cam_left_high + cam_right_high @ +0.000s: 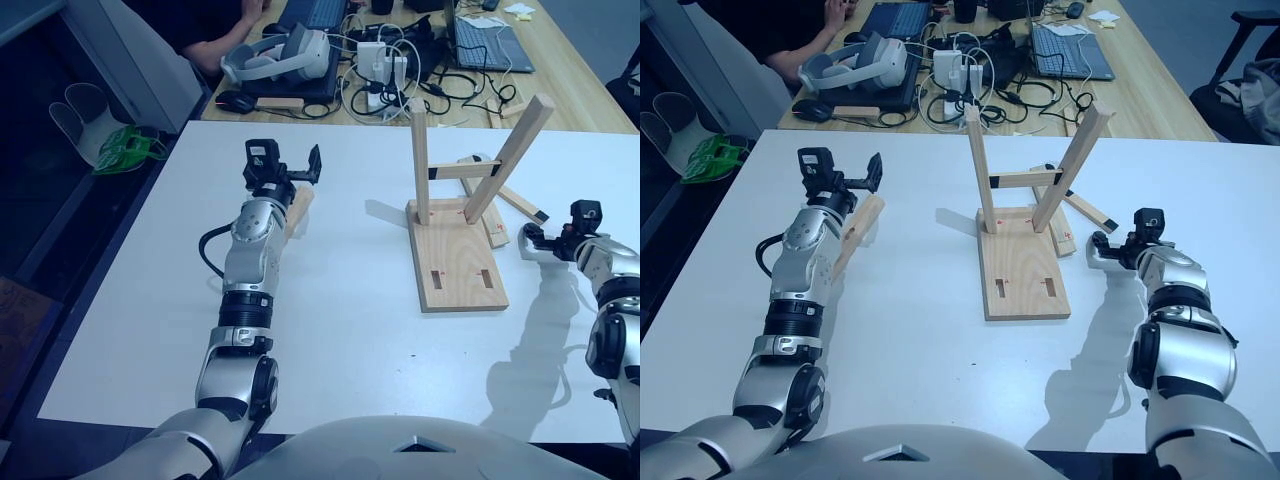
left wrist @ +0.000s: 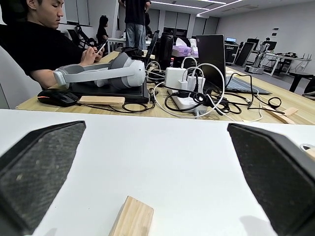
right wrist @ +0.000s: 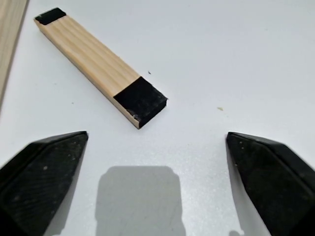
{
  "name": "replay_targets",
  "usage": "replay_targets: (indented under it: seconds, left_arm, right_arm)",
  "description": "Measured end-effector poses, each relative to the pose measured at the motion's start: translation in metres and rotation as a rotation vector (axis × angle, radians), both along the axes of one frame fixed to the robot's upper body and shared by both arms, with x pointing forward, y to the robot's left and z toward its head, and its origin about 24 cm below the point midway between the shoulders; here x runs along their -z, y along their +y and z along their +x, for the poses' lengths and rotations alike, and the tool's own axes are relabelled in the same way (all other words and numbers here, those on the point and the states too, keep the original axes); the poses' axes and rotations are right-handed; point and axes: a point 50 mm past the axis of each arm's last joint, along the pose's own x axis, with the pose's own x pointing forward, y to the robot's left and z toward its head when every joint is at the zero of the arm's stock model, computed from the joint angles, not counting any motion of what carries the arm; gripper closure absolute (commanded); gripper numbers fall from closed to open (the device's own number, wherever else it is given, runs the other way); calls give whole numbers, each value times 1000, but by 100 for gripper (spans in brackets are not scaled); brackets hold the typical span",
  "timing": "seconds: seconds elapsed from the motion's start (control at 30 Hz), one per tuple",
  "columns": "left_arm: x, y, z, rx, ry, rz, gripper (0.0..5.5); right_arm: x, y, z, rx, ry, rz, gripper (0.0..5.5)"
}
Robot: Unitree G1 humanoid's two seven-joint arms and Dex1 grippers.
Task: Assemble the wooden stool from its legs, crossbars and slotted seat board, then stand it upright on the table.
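The seat board [image 1: 455, 265] lies flat, underside up, right of the middle of the white worktop [image 1: 330, 330], so its slots face upward to take the parts. Two legs [image 1: 420, 160] stand in the far pair of slots, tied by a crossbar [image 1: 462, 171]. Both legs lean outward. The near two slots [image 1: 438, 279] are empty, so I judge the stool about half built.

Just beside the board on the robot's right lie loose pieces, among them a black-tipped crossbar [image 3: 93, 66] flat on the worktop. The right tool [image 3: 157, 162] sits low near it, wide open and empty, its gap aimed just short of the black end, probably lined up for a pick.

Well apart on the left, a loose leg [image 2: 132, 219] lies flat. The left tool [image 1: 288, 165] hangs over its far end, spread wide and gripping nothing, the leg's end showing between the pads [image 2: 39, 172].
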Motion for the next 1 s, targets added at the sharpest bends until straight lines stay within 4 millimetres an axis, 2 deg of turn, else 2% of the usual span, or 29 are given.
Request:
replay_targets:
  seconds: [0.13, 0.43, 0.77, 1.0]
  left_arm:
    - [0, -2, 0, 10, 1, 4, 10]
    - [1, -4, 0, 34, 13, 8, 10]
    - [0, -4, 1, 37, 19, 12, 10]
    - [0, -4, 1, 36, 18, 19, 10]
  right_arm:
    - [1, 9, 6, -11, -18, 1, 13]
    - [-1, 18, 13, -155, -13, -135, 13]
    - [0, 33, 14, -248, 0, 94, 13]
    - [0, 36, 14, -287, -8, 131, 13]
